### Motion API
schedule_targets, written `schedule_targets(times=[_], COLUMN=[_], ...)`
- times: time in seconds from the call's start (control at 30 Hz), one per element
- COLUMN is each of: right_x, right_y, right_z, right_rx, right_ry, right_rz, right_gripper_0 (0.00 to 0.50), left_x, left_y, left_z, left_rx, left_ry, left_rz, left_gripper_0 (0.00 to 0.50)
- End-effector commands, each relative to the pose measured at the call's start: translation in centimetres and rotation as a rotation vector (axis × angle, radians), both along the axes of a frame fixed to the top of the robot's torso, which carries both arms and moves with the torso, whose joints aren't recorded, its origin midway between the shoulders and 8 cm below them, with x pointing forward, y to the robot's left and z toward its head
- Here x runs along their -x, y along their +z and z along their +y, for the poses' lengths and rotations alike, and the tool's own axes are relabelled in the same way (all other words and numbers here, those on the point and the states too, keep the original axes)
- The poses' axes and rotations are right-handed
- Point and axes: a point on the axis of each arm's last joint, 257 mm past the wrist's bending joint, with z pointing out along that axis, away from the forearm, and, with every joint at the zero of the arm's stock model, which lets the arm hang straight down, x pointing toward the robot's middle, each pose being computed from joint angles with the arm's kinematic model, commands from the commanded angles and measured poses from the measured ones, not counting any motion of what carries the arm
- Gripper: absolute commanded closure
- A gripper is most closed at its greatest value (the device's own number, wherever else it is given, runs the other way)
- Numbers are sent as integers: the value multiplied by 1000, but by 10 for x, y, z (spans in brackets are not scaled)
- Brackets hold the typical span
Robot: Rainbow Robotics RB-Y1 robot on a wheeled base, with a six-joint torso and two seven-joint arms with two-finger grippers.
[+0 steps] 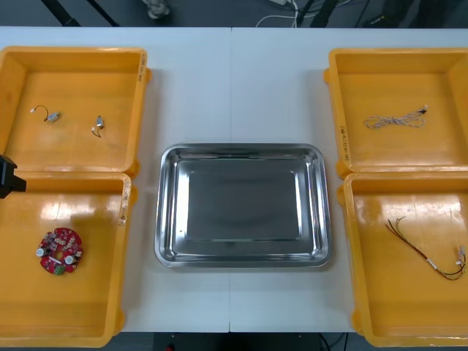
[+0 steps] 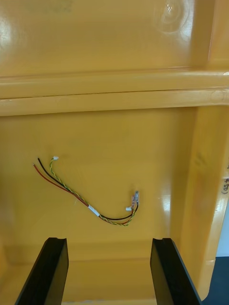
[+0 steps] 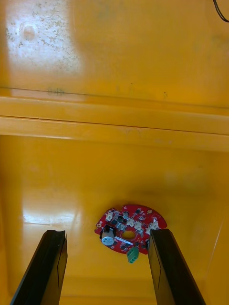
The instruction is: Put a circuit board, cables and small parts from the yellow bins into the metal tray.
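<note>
A round red circuit board (image 1: 59, 251) lies in the near left yellow bin (image 1: 102, 307). My left gripper (image 3: 109, 268) hangs open above that bin, with the circuit board (image 3: 130, 231) just beyond and between its fingers, closer to one of them. In the near right yellow bin (image 1: 365, 292) lies a red and yellow cable (image 1: 431, 252). My right gripper (image 2: 109, 270) is open over it, and the cable (image 2: 86, 202) rests on the bin floor a little ahead of the fingers. The bare, shiny metal tray (image 1: 167, 219) sits between the bins.
The far left bin (image 1: 135, 95) holds two small metal parts (image 1: 47, 114) (image 1: 97, 127). A twisted blue and white cable (image 1: 395, 120) lies in the far right bin (image 1: 336, 110). A black piece of my left arm (image 1: 7, 177) shows at the table's left edge.
</note>
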Motion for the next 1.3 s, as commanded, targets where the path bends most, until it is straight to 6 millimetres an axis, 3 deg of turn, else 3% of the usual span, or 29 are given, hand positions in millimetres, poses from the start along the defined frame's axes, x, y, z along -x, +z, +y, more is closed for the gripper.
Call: schedule_targets(times=[0.03, 1.3], right_x=[1, 1], right_y=[7, 7], right_z=[-3, -3], right_rx=[-1, -1], right_ry=[-34, -34], right_rz=[-24, -24], right_gripper_0=[0, 0], left_x=[-4, -4], left_y=[24, 24], left_z=[13, 13], left_rx=[-82, -82], left_ry=[-68, -68], left_rz=[-46, -46], left_gripper_0=[0, 0])
